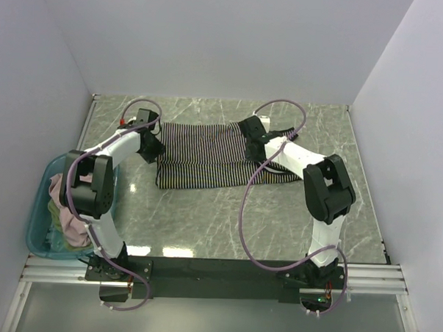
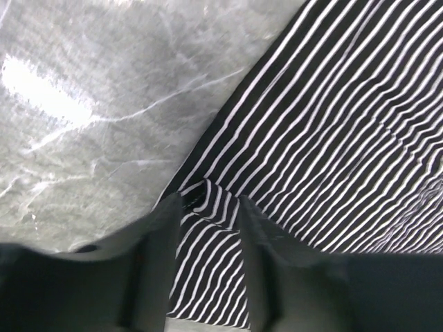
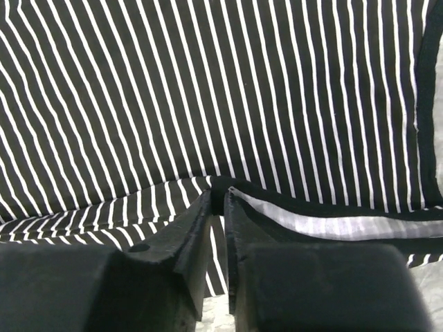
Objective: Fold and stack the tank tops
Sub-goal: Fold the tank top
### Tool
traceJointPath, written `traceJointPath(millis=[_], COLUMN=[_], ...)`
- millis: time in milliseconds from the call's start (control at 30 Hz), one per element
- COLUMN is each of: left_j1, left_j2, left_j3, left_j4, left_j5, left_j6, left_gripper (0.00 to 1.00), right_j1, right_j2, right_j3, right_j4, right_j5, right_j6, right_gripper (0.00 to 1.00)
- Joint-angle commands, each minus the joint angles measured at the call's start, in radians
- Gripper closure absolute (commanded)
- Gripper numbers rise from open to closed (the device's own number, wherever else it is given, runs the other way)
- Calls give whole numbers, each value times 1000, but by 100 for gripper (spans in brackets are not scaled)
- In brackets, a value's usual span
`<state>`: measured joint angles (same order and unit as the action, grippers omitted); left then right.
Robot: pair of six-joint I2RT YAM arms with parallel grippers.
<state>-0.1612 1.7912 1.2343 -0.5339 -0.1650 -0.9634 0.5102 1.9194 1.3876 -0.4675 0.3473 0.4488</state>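
Striped tank top (image 1: pixel 207 154) lies spread at the far middle of the table (image 1: pixel 278 227). Left gripper (image 2: pixel 208 204) is narrowed on its left edge, cloth bunched below the fingers. Right gripper (image 3: pixel 220 195) is nearly closed, pinching the dark hem. Both arms reach forward, wrists low.

Left gripper (image 2: pixel 210 202) low at the striped tank top's (image 1: pixel 207 154) left edge, jaws opening above a cloth fold. My right gripper (image 3: pixel 218 195) at its dark hem right of the middle, jaws pinched nearly together. Both elbows raised.
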Motion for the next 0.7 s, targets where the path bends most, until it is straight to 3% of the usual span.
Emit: traceJointPath(millis=[0,233,400,667], left_j1=[6,9,-47,-211], left_j2=[-70,-147,-203,-190], left_j3=[14,45,-73,-213], left_j4=[55,22,34,118], left_j5=[6,8,29,-25], left_j6=[31,54,31,31], left_gripper=[54,46,53,69], right_j1=[-7,-19,-3,50], right_j2=[-19,-75,-160,-260], right_j3=[36,18,-36,-326], right_j4=[-5,-8,-2,108], right_j5=[41,79,22,-24], right_j6=[-12,11,60,215], right_gripper=[77,42,41,47])
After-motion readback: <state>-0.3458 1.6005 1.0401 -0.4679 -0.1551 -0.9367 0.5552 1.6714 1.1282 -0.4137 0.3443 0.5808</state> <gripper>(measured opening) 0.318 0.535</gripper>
